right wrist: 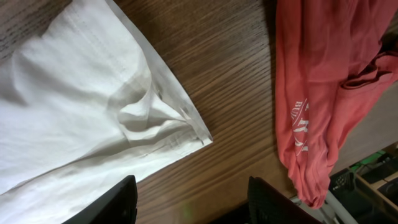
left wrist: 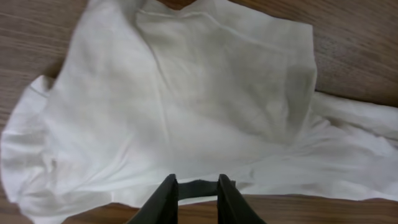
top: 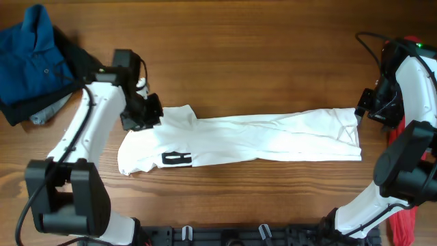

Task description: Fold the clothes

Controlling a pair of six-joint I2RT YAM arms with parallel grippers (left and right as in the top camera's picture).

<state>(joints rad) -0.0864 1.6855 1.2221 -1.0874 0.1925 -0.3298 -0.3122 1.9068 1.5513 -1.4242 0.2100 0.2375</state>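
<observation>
One white T-shirt (top: 259,140) on table (top: 239,55)

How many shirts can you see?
3. A white T-shirt lies stretched across the middle, a blue shirt sits in the far-left corner on darker clothes, and a red shirt lies at the right edge. More may hide in those piles.

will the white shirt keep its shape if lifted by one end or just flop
Likely floppy: the white shirt lies flat with soft creases, so it should sag from any grip. Probably light, as the fabric looks thin. Pushed, it would likely bunch up rather than slide whole across the table.
</observation>
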